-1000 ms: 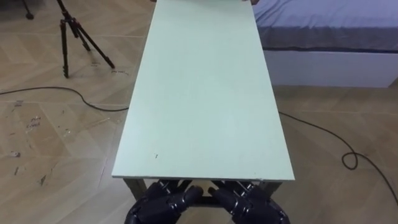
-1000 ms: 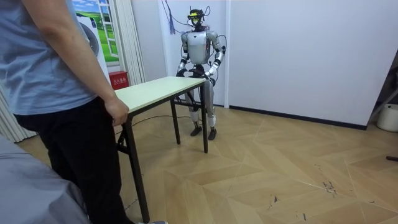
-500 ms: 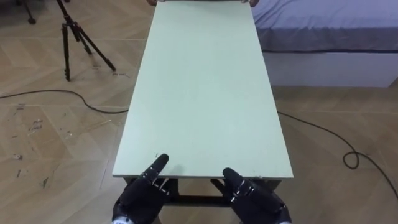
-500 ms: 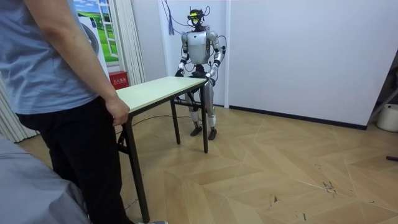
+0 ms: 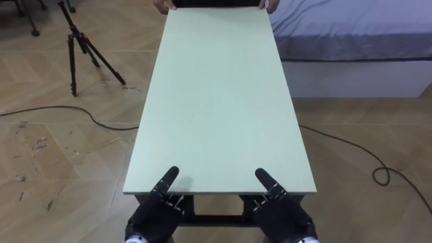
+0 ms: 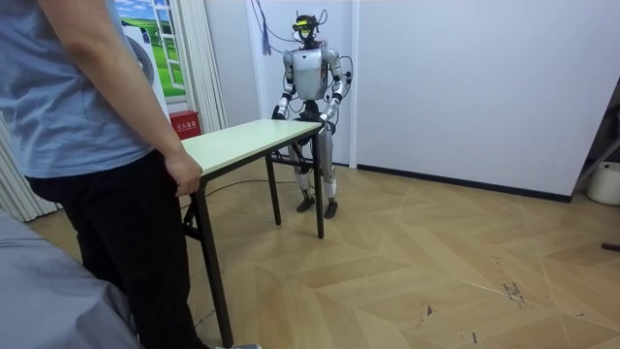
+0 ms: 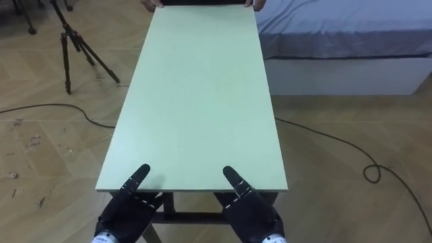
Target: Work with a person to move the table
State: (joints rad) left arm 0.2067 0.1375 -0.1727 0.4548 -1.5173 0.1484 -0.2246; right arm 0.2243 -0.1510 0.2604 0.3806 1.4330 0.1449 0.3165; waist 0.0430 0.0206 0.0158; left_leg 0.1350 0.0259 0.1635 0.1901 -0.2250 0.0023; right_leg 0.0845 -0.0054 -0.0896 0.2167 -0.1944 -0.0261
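**Left eye view:** the long pale counter (image 5: 219,101) runs lengthwise straight ahead of the fingers. Its near short edge has the left hand (image 5: 152,214) and the right hand (image 5: 283,214) open at it, thumbs on top. **Room view:** a person (image 6: 87,145) holds the far end. The counter looks rigid and probably moderately heavy, so it is best carried level by both short ends.

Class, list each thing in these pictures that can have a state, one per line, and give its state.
table: upright on its legs.
left hand: at the near edge, thumb on top.
right hand: same edge, thumb on top.
person's hand: holding the far end.
tripod: standing, legs spread.
cable: loose on the floor.
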